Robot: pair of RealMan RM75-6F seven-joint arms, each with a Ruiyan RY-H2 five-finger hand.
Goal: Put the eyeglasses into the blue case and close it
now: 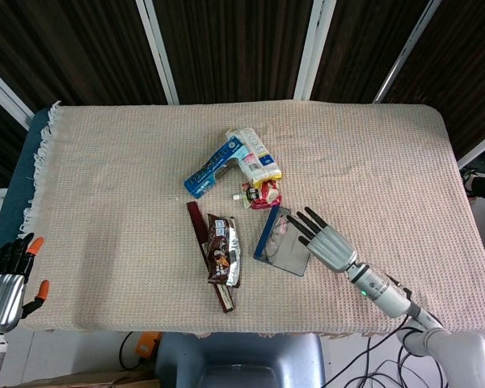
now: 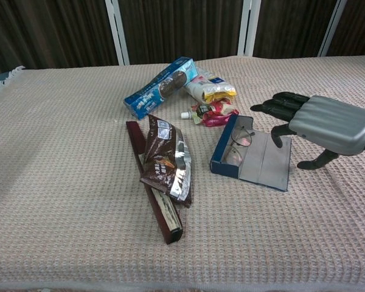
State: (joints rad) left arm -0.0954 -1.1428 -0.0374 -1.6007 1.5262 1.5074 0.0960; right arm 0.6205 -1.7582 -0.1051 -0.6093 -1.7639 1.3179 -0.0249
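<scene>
From the head view, we saw the open blue eyeglass case with its grey flap [image 1: 278, 241] lying flat on the beige woven tablecloth [image 1: 113, 162], a little toward five o'clock of the table's middle. The thin wire-framed eyeglasses [image 1: 281, 229] lay inside it, against the blue tray side. Our right hand [image 1: 325, 240] hovered just at three o'clock of the case, its dark fingers [image 1: 305, 219] spread apart and holding nothing. Our left hand [image 1: 6, 279] hung off the table's edge at eight o'clock; its fingers stood open, holding nothing. At nine o'clock of the case lay a brown foil snack packet [image 1: 224, 250] across a long dark-red box [image 1: 209, 257], and at twelve o'clock a small red pouch [image 1: 263, 194], a white-and-yellow bag [image 1: 254, 153] and a blue cookie box [image 1: 212, 171].

At the chest view, we saw the case [image 2: 252, 154] open with the eyeglasses [image 2: 238, 141] resting in it, the flap spread toward the right hand [image 2: 319, 125]. That hand was held above the cloth, fingers [image 2: 280, 104] extended and apart over the flap's far edge, touching nothing we could make out. The snack packet [image 2: 165, 160] sat at nine o'clock of the case.
</scene>
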